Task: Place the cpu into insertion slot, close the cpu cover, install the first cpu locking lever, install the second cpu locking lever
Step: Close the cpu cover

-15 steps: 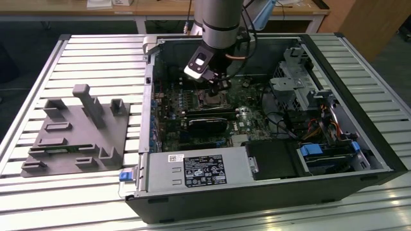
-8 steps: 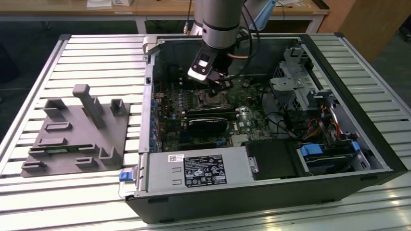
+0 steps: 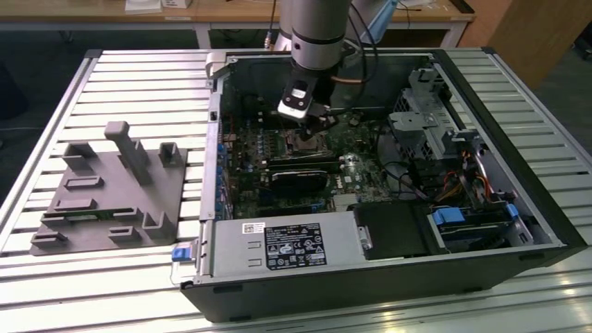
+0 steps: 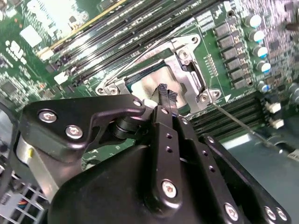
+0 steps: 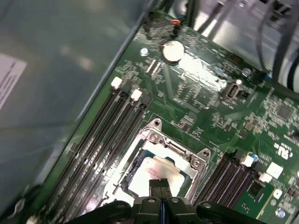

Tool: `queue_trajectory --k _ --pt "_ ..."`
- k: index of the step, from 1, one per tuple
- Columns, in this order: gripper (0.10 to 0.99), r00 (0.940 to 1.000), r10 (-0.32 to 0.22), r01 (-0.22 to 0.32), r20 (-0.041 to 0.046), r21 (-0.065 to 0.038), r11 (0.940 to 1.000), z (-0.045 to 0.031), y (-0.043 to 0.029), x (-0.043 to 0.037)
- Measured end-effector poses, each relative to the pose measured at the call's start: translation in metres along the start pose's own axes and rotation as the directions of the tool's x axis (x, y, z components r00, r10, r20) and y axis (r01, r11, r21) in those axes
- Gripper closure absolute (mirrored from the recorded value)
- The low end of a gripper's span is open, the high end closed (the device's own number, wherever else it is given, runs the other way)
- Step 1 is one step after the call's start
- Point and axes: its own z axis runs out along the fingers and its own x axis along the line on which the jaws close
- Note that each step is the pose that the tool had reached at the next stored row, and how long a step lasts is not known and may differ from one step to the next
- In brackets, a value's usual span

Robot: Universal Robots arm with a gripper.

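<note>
While under gripper (image 5: 161,183), cpu (image 5: 144,171) in slot (image 5: 198,161)

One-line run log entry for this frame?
site: open PC case | pincer: shut, tips over cpu | cpu: in insertion slot | cpu cover: down, framing cpu | contact: cannot tell

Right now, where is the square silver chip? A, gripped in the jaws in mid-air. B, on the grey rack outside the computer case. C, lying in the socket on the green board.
C: the chip lies flat inside the metal-rimmed socket on the green board, with the shut jaws close over its pale face.
</note>
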Motion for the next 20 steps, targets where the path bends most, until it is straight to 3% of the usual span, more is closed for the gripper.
queue_trajectory --k 5,10,15,20 --pt "0.98 0.9958 -0.091 0.091 0.001 0.002 0.9958 0.0001 0.0 0.0" --pt "0.98 0.9835 -0.181 0.181 0.0004 0.003 0.9835 0.0003 0.0 0.0" --pt "0.98 0.963 -0.269 0.269 -0.0006 0.004 0.963 0.0006 0.0 0.0" --pt "0.98 0.9343 -0.356 0.356 -0.0016 0.005 0.9343 0.0009 0.0 0.0"
